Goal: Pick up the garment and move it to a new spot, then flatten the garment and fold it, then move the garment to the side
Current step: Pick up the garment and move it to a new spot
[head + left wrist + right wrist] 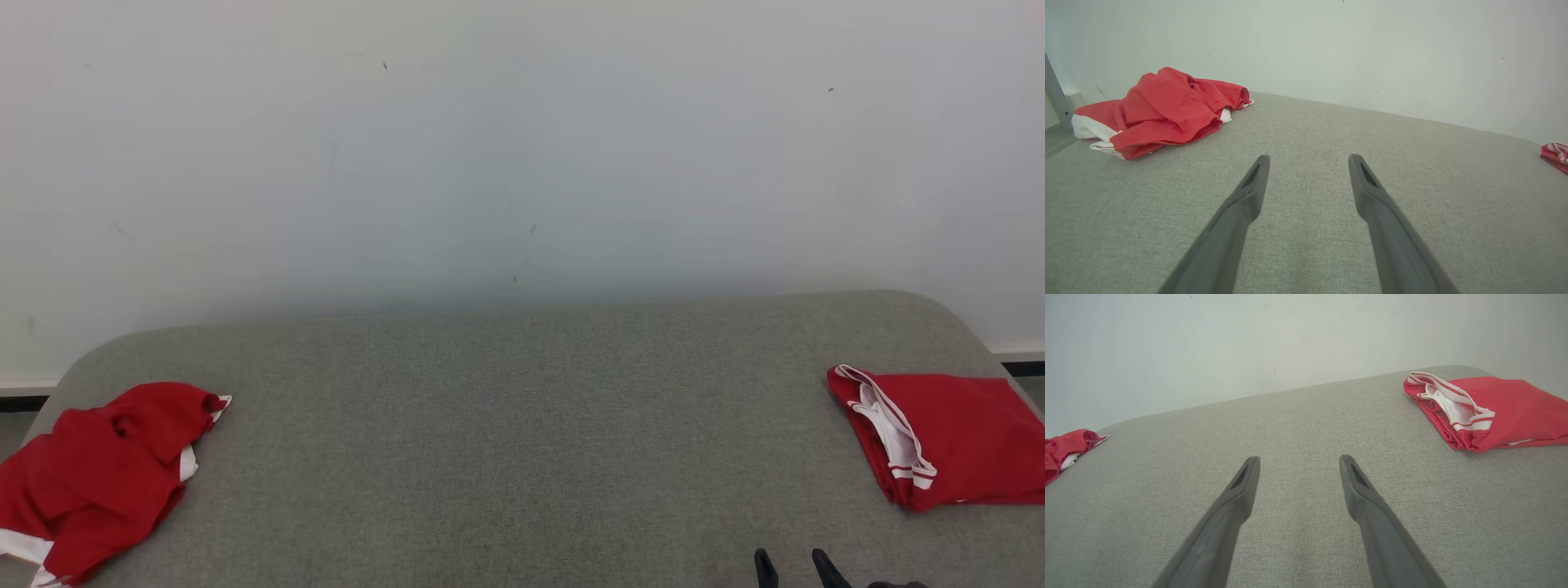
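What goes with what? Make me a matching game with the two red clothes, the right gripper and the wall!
Things:
1. garment on the robot's left
2. garment on the robot's right
3. right gripper
4. wall

States:
A. folded flat, white trim showing
B. white, behind the grey cushion
C. crumpled in a heap
D. open, holding nothing

Pairs: 1-C, 2-A, 3-D, 4-B.

Matt cloth garment (98, 465), coarse woven upholstery (522, 457)
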{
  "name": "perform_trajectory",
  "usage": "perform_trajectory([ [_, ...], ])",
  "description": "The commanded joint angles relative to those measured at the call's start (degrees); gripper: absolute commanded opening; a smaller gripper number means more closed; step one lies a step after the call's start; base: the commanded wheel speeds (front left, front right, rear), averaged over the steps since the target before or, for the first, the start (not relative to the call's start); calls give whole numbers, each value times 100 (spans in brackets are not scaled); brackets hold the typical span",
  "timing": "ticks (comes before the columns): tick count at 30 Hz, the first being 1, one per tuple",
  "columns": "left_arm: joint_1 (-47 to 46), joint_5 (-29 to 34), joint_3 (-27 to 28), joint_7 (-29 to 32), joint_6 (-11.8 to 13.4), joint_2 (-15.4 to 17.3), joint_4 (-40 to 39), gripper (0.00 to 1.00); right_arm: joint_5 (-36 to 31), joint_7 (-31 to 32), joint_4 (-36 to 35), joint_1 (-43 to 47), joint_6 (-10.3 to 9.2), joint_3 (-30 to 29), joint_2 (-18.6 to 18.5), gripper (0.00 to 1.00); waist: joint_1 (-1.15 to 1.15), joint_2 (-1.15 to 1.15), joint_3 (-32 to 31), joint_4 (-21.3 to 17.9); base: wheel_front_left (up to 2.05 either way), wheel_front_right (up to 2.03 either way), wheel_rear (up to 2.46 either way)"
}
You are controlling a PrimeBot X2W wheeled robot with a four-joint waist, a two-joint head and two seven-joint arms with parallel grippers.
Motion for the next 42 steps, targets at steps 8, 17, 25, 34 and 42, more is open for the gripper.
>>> perform_trajectory([
  [8,-48,6,-2,-34,32,25,-26,100,63,-23,-37,44,-2,-47,7,100,0,-1,40,329,0,0,0],
  [17,80,167,-91,127,190,73,-326,100,155,-121,3,80,-1,-46,8,100,0,-1,46,1137,0,0,0],
  [25,181,242,-158,371,222,196,-690,100,342,-279,144,1,-2,73,7,100,0,-1,138,2018,0,0,0],
  [34,232,78,110,322,346,275,-913,100,283,-356,306,-452,-2,361,5,100,0,-1,487,2427,0,0,0],
  [42,341,38,218,246,523,232,-1056,100,369,-458,543,-834,-1,647,3,100,0,-1,680,2579,0,0,0],
])
